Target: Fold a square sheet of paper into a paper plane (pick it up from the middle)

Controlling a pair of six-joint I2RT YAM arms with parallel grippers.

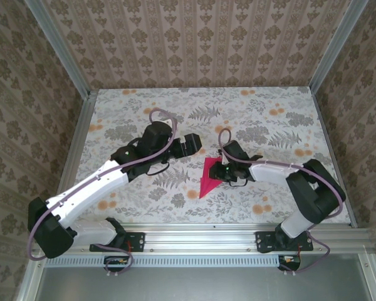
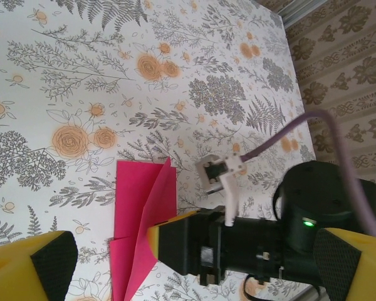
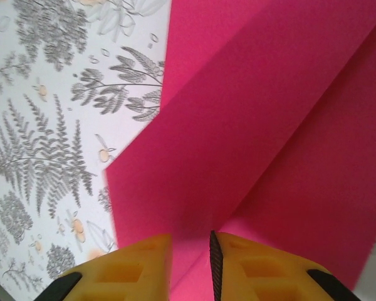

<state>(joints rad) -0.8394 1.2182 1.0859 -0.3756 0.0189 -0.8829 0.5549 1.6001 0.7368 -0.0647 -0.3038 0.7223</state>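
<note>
Magenta-pink sheet of paper (image 1: 207,180), plain, creased into overlapping flaps, pointed at its near end; lying near the middle of the floral table (image 1: 269,125). Right gripper (image 1: 224,168) pinched narrow on a raised fold; right wrist view: yellow fingers (image 3: 138,266) either side of the crease. Left gripper (image 1: 196,143) spread wide, holding nothing, well above the table; left wrist view: one flap flat on the tabletop.

The left arm (image 1: 94,185) and right arm (image 1: 272,170) match: white shells on the long links, black joint housings and black bases, and a lilac cable (image 1: 166,116) looping along each. The right end effector (image 3: 191,251) has yellow fingers (image 3: 131,266) with black pads, a black body, a green light (image 2: 308,222) and a white plug (image 2: 229,172).
</note>
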